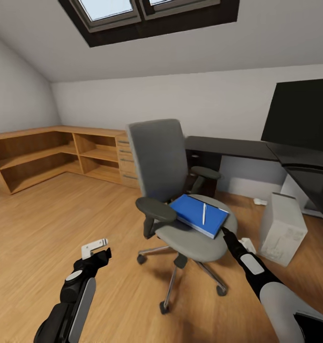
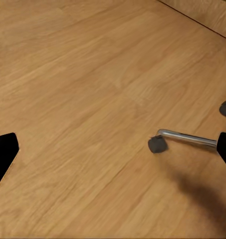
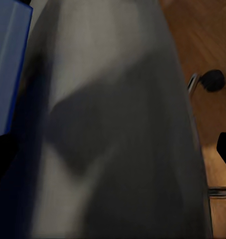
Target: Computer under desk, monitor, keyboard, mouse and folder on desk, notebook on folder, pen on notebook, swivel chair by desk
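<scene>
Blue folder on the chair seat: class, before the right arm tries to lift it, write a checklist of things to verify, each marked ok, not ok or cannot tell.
1. Folder lies flat on the swivel chair seat: ok.
2. Pen rests loose on the folder and could roll off when lifted: not ok.
3. Right gripper is at the folder's near edge: ok.
4. Right jaws closed on the folder: cannot tell.
5. Left gripper is away from the chair, over the floor: ok.
6. Free room on the desk for the folder: cannot tell.
</scene>
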Robot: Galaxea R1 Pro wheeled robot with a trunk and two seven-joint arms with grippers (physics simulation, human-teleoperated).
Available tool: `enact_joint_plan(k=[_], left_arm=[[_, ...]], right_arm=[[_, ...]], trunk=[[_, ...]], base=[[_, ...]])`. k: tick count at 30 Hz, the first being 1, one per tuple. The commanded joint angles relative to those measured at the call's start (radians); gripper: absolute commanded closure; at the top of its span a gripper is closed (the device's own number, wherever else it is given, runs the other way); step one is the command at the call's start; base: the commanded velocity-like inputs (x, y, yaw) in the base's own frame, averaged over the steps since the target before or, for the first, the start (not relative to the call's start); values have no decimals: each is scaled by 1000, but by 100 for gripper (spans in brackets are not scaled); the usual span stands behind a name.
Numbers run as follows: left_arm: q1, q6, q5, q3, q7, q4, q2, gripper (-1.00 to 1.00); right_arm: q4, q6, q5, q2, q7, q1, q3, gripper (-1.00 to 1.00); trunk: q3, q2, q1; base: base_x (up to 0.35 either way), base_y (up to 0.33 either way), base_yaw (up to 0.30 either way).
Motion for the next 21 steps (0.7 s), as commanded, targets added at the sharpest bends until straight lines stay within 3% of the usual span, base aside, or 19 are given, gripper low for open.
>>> enact_joint_plan(k=[1, 6, 14, 21], left_arm=[[-1, 3, 10, -1, 7, 0, -1, -100], [-1, 3, 10, -23, 7, 2, -1, -100], [-1, 3, 10, -27, 7, 5, -1, -100], [-1, 3, 10, -28, 7, 7, -1, -100]], right_arm=[[5, 40, -12, 2, 5, 0, 12, -100], [5, 40, -12, 2, 33, 0, 12, -100], [6, 40, -12, 1, 48, 0, 12, -100], [4, 40, -12, 0, 48, 0, 12, -100]], trunk=[[-1, 0, 0], [-1, 0, 0], [-1, 0, 0], [-1, 0, 0]], base=[[102, 0, 278], [238, 0, 278], [317, 0, 259], [321, 0, 88]])
